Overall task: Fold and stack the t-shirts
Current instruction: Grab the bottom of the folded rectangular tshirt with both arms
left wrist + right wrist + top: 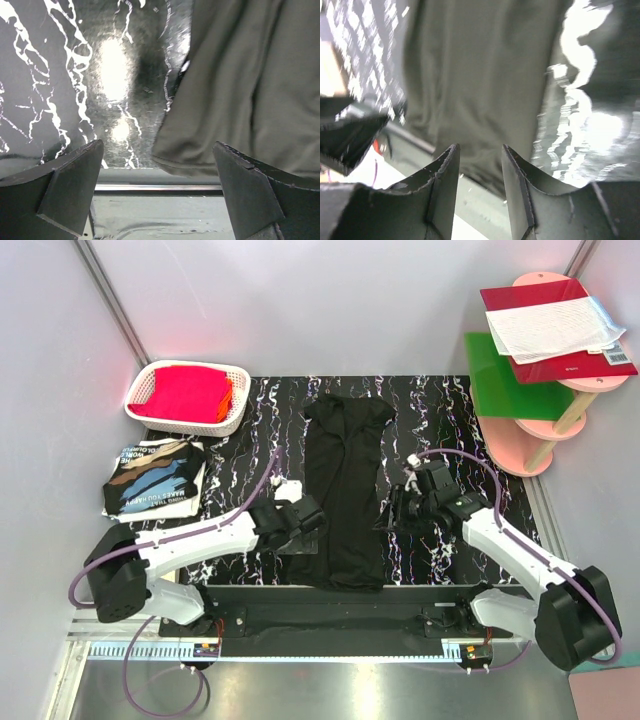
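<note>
**Left gripper** [156, 160]. We found its jaws spread wide and empty, low over the marbled mat [250, 410]. A lower corner of the black t-shirt [345, 490] lay just ahead of them, at the right centre of the left wrist view. No cloth sat between the fingers.

**Right gripper** [480, 150]. Its jaws stood at a narrow gap, also empty. The shirt's cloth filled the upper centre of the right wrist view, beyond the fingertips and not between them.

**Work piece.** In the top view the t-shirt lay at the centre of the frame as a long narrow strip, with the collar end toward the top and the hem toward the bottom. No print showed. The grippers flanked its lower half, one close against each long edge.

**Step in hand.** We judged the lengthwise folds complete and the cloth let go, with the crosswise fold outstanding. That move would call for each gripper to pinch a hem corner. Both would then need to lift together and carry the hem up toward the collar without dragging the strip askew. The right jaws appeared to need a fresh approach onto the edge first. A folded t-shirt [155, 478], print up, waited at the left centre of the frame below the white basket [150, 375], and we took it for the stack.

**Arms.** The left arm [190, 540] and the right arm [510, 540] reached inward from the bottom corners of the frame. Both forearms ran low, converging on the strip.
</note>
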